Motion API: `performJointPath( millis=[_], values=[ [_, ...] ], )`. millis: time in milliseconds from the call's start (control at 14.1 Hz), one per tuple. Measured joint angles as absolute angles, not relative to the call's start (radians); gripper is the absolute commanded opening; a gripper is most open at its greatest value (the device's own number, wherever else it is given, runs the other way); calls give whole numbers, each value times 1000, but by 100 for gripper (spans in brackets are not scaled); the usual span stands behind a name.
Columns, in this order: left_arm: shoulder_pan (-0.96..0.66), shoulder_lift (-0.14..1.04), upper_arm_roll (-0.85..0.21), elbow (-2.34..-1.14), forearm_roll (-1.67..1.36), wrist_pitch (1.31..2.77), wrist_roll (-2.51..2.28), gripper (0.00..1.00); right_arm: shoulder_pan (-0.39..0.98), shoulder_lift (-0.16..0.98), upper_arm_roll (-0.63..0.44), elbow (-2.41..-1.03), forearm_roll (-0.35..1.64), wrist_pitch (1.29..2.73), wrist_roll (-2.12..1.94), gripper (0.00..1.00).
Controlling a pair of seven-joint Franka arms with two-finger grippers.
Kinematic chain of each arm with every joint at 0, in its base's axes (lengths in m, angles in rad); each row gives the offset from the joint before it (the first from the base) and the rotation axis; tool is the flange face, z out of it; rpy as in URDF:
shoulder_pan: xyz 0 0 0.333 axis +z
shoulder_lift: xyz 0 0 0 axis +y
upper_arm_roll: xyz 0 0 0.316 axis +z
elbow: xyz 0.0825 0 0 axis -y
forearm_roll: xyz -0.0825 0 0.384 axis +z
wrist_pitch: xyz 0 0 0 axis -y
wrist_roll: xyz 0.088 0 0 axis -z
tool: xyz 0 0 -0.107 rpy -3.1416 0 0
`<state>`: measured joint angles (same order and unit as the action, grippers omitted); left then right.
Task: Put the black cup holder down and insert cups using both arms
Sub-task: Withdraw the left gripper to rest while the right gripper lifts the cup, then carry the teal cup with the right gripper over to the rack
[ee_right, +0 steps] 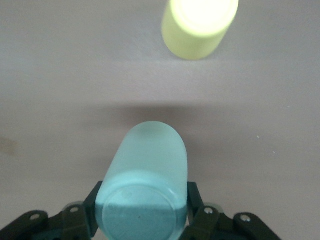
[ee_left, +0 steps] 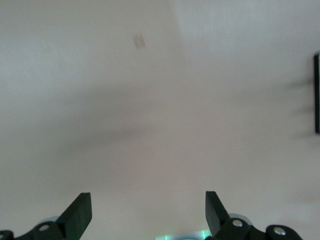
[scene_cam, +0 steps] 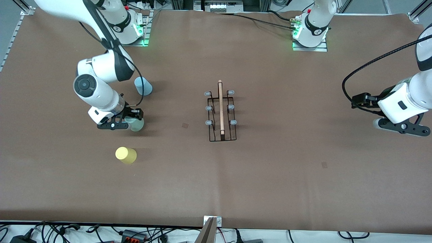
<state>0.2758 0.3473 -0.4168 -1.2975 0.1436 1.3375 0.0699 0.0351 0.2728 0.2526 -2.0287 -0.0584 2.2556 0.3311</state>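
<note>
The black cup holder (scene_cam: 221, 111) stands mid-table, wooden rod on top, its pegs bare. An edge of it shows in the left wrist view (ee_left: 317, 92). My right gripper (scene_cam: 130, 122) is shut on the pale grey-green cup (scene_cam: 137, 124), which is upside down, held above the table. The right wrist view shows the cup (ee_right: 145, 185) gripped on both sides. The light blue cup (scene_cam: 143, 85) stands farther from the front camera, the yellow cup (scene_cam: 126, 155) nearer, also in the right wrist view (ee_right: 200, 22). My left gripper (scene_cam: 403, 128) waits open and empty (ee_left: 148, 205) over the left arm's end.
Brown paper covers the table (scene_cam: 270, 175). The arm bases (scene_cam: 310, 33) stand along its farthest edge. Cables lie off the table's nearest edge (scene_cam: 135, 234). A small dark mark (scene_cam: 185, 125) lies between the cups and the holder.
</note>
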Motion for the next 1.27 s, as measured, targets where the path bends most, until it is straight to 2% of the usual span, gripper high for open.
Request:
performJointPath(
  millis=[142, 283, 425, 566, 708, 920, 1274],
  values=[
    [281, 347, -416, -1298, 112, 1258, 74, 100, 43, 232, 334, -1957, -58, 2144, 466, 4],
    [283, 347, -393, -1298, 66, 1244, 74, 100, 55, 204, 432, -1930, -58, 2115, 636, 4],
    [241, 340, -287, -1299, 0, 1258, 77, 100, 71, 198, 501, -1912, -57, 2114, 784, 4],
    [163, 314, -148, -1329, -52, 1319, 89, 100, 118, 201, 521, -1883, -56, 2116, 909, 3],
    [101, 267, -80, -1395, -61, 1432, 90, 100, 188, 211, 523, -1856, -56, 2116, 1030, 3],
    [54, 206, -42, -1460, -61, 1526, 83, 100, 287, 251, 524, -1838, -56, 2164, 1174, 3],
    [28, 99, 34, -1533, -61, 1550, 84, 100, 322, 318, 523, -1838, -73, 2237, 1209, 3]
  ],
)
